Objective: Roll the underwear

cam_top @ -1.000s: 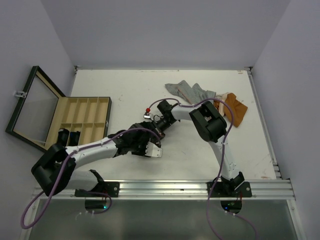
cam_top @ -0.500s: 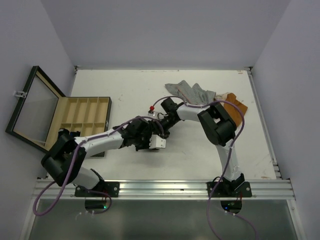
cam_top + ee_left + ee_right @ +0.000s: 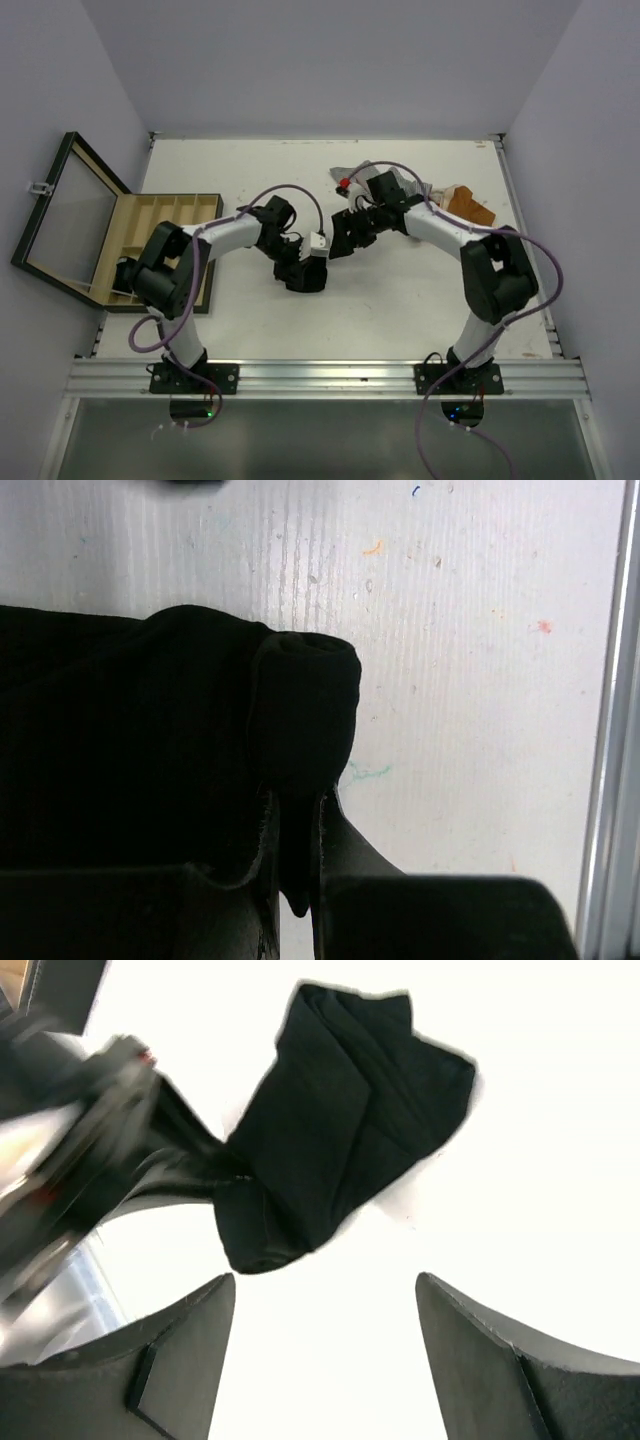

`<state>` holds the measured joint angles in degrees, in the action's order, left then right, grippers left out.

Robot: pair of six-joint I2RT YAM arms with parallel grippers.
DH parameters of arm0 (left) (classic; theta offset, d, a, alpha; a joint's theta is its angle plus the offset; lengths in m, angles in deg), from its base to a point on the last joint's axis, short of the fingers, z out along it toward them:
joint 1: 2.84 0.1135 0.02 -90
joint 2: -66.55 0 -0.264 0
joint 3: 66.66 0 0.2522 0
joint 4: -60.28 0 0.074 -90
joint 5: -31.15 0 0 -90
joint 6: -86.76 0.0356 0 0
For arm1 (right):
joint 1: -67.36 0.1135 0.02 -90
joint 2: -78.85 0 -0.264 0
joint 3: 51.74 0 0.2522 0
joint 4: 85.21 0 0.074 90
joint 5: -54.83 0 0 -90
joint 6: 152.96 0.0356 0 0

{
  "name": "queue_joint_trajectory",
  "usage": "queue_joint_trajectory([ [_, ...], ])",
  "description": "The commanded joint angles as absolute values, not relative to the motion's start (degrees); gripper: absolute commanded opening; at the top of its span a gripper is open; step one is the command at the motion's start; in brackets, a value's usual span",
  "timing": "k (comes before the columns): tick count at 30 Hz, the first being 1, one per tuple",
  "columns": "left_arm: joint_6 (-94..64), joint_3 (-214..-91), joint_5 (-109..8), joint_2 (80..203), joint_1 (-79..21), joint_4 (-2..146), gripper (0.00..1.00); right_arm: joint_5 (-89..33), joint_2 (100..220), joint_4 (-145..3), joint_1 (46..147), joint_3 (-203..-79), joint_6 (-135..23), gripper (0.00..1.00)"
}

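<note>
The black underwear (image 3: 312, 284) sat near the middle of the white table (image 3: 400, 310), a little left of centre, and my left gripper (image 3: 297, 268) was clamped down on it. Through the left wrist camera I saw the jaws pinched tight on a fold of the cloth just below a rolled end (image 3: 305, 695), the rest of the garment spreading off to the left. My right gripper (image 3: 345, 236) hung just right of it, apart from the cloth, its fingers (image 3: 175, 1360) spread wide with nothing between them, and its camera showed the same piece lying folded on the bare top. The grey striped underwear (image 3: 352, 174) lay at the far side, partly hidden behind the right arm, with the orange-brown underwear (image 3: 470, 205) to its right. At the left edge stood the wooden box (image 3: 217, 230), its compartments uncovered and its glass lid (image 3: 65, 210) tipped back toward the left wall; something black (image 3: 130, 275) sat in its near compartments, though I could not tell what. The tabletop was matte white, finely grooved up close and dotted with small specks (image 3: 365, 773) of orange, red and teal. A metal rail (image 3: 330, 378) ran along the near edge carrying both arm bases, and plain pale lilac walls (image 3: 300, 70) closed the table in on the left, far and right sides.
</note>
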<state>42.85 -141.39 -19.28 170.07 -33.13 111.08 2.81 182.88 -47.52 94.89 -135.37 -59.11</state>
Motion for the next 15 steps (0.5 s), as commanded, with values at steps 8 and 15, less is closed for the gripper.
queue_joint_trajectory([
  [8, 46.5, -152.2, -23.9, 192.5, -30.2, 130.0, 0.0, 8.1, 164.2, -45.8, 95.4, -128.9, -89.5, 0.77],
  [15, 48.3, -161.2, -24.2, 200.2, -29.0, 135.7, 0.04, -3.8, 164.5, -43.9, 107.5, -128.3, -101.5, 0.75],
])
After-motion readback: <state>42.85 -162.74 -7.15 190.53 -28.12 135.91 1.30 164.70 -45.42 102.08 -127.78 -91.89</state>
